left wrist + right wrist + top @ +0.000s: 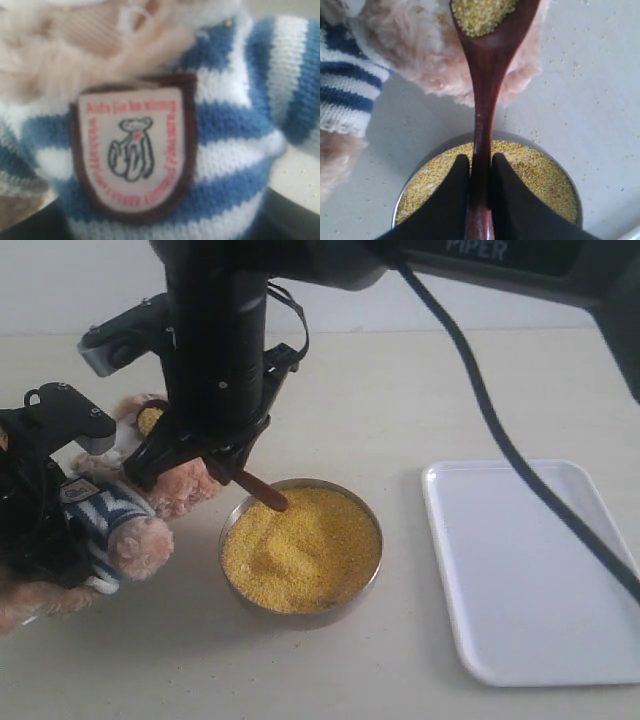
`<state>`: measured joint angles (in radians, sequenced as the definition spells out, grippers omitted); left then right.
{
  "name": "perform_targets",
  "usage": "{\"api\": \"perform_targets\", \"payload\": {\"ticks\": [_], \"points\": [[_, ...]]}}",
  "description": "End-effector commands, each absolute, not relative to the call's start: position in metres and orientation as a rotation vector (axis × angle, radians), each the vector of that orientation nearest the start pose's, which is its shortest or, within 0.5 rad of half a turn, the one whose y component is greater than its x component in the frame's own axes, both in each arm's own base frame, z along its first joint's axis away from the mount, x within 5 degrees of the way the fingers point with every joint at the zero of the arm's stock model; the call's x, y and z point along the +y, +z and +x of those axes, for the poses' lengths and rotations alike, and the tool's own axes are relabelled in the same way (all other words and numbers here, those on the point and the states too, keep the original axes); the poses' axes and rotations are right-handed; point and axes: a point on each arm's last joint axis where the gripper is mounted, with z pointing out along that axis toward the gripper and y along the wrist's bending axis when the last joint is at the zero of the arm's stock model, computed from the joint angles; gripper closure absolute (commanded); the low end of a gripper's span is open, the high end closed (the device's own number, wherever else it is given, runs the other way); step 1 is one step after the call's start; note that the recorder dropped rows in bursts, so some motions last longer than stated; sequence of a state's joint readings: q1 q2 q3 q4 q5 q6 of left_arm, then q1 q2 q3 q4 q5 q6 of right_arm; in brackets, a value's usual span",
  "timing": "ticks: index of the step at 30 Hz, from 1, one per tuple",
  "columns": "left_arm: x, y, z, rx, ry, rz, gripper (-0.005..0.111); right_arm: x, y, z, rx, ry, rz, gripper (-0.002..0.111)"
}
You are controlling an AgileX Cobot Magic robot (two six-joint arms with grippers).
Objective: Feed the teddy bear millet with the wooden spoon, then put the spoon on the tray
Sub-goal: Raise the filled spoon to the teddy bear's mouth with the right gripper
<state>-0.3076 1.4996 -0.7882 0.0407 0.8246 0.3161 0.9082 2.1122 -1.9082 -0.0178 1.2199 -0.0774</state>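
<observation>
The teddy bear (110,520) leans at the left in its striped shirt, and my left gripper (40,525) is shut around its body. Its chest badge (132,145) fills the left wrist view; the fingers barely show there. My right gripper (477,157) is shut on the handle of the wooden spoon (485,80). The same gripper (205,455) reaches across to the left. The spoon's small bowl holds a heap of millet (480,15) right at the bear's furry head (415,45). The rest of the millet (300,545) fills the round metal bowl (375,565). The white tray (535,570) lies at the right.
The right arm and its black cable (500,430) stretch over the table from the upper right, passing above the tray's far edge. Loose grains (575,65) are scattered on the pale tabletop round the bowl.
</observation>
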Motion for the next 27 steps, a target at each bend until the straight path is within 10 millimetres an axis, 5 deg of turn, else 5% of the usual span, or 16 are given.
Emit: {"api": "perform_targets", "payload": {"ticks": [1,16,27], "points": [[-0.074,0.189,0.236,2.849,0.034,0.954,0.103,0.362,0.256,0.272,2.462,-0.021,-1.427,0.109],[-0.075,0.189,0.236,2.851,0.026,0.948,0.103,0.382,0.270,0.261,2.065,-0.418,-1.493,0.109],[-0.075,0.189,0.237,2.845,0.025,0.931,0.103,0.374,0.264,0.258,2.017,-0.652,-1.539,0.109]]}}
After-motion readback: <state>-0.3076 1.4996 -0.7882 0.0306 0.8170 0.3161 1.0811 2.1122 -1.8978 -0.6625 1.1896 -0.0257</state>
